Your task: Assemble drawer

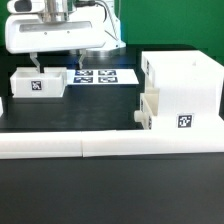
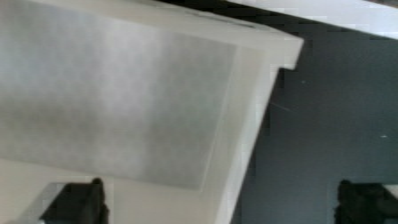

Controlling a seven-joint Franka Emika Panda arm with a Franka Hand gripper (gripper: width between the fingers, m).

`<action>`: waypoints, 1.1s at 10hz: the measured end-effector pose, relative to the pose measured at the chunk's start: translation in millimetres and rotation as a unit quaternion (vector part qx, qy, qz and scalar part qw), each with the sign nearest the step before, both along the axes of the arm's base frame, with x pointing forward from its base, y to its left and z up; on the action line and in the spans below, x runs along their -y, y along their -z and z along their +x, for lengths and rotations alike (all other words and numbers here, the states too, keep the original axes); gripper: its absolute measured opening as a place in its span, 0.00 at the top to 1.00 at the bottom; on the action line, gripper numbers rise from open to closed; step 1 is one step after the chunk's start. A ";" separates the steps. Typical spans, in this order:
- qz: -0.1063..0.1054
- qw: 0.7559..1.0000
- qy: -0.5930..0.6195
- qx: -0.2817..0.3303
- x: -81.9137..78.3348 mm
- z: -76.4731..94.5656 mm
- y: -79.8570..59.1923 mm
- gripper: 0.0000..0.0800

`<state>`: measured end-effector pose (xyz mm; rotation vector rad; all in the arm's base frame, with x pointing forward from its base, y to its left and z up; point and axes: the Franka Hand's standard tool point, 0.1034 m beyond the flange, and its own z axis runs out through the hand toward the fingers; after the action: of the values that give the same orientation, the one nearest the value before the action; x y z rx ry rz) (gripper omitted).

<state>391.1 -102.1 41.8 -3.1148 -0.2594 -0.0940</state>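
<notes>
- One arm hung upright above the exterior view's left side of the marker board (image 1: 95, 75). Its gripper (image 1: 55, 60) pointed down, with fingers (image 2: 75, 200) spread wide and holding nothing.
- Two trays were counted: a loose tray (image 1: 38, 84) just beside the marker board under the gripper, and a second tray (image 1: 146, 108) jutting from the single case (image 1: 185, 85).
- Loose tray's long axis ran across the exterior view, tag facing the exterior camera. The case stood on the marker board's exterior-view right, with its opening toward the board.
</notes>
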 end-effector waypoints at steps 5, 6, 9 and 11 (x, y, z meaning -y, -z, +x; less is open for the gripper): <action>0.017 0.997 0.070 -0.037 -7.6 -24.3 25.5 0.19; 0.015 0.997 0.067 -0.033 -9.9 -25.4 30.4 0.19; 0.010 0.998 0.060 -0.023 -15.9 -27.1 36.1 0.19; 0.008 0.998 0.057 -0.019 -16.6 -26.7 37.0 0.19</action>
<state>364.4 -85.6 4.8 -3.1093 -0.0783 -0.0368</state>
